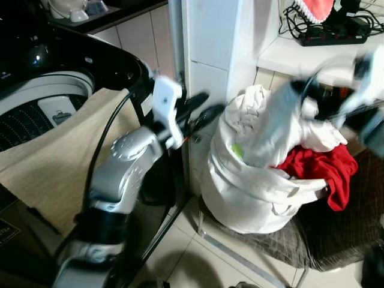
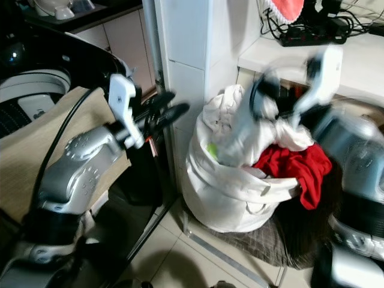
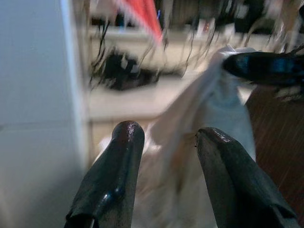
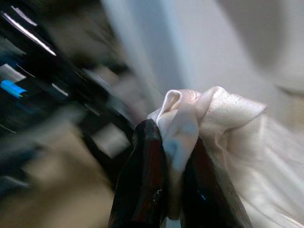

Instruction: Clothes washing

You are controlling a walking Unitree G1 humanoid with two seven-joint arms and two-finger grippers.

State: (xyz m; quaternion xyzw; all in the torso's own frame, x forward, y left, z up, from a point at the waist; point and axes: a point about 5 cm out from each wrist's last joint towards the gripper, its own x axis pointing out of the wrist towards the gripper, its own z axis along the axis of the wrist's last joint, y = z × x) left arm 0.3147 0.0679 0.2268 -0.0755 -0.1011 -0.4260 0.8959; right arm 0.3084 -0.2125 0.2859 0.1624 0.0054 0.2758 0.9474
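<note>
My right pincer [image 4: 173,152] is clamped on a white garment [image 4: 228,142] just above the laundry bag [image 1: 252,198], my left pincer [image 3: 166,156] gapes empty beside it, and the washing machine [image 1: 36,90] awaits nearly everything.

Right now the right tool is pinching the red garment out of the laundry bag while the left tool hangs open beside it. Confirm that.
Wrong garment. The right tool pinches a white cloth, as the right wrist view shows; the red garment lies in the laundry bag. The left tool is open beside it.
</note>
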